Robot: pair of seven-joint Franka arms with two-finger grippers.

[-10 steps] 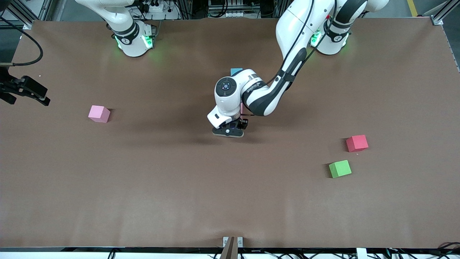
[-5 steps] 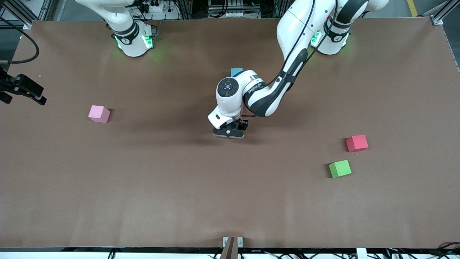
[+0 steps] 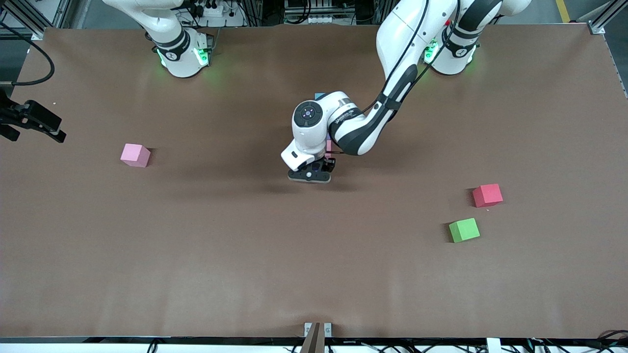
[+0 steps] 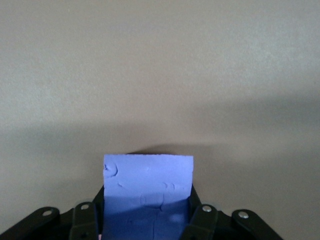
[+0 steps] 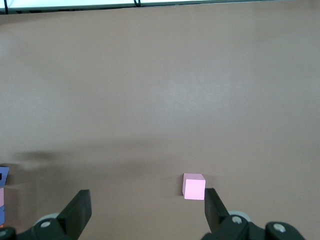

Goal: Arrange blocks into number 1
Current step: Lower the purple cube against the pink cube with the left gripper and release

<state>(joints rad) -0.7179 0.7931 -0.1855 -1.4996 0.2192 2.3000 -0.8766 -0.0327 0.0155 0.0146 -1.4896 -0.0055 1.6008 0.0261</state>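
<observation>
Front view: left gripper (image 3: 310, 176) low over the middle of the brown surface (image 3: 245, 255), under the bent left arm. Light blue block (image 3: 320, 95) only a small corner visible, just above the arm's wrist, toward the bases. A strip of pink (image 3: 328, 145) visible beside the wrist; not possible to tell more of it. Pink block (image 3: 135, 155) alone toward the right arm's end of the surface. Red cube (image 3: 487, 195) and green cube (image 3: 464, 230) near each other toward the left arm's end, green nearer to the camera. Right gripper (image 3: 37, 122) in the air at the edge of the surface, waiting, well apart from all blocks.

Left wrist view: left gripper (image 4: 147, 220) closed on a blue block (image 4: 148, 192), fingers (image 4: 202, 220) pressing on its two sides. Block's shadow on the surface just beneath.

Right wrist view: right gripper (image 5: 145, 210) wide open, nothing between the fingers (image 5: 77, 212). Pink block (image 5: 194, 186) on the surface below, near one finger. Stacked colours at the edge, blue (image 5: 3, 175) over pink; rest cut off.
</observation>
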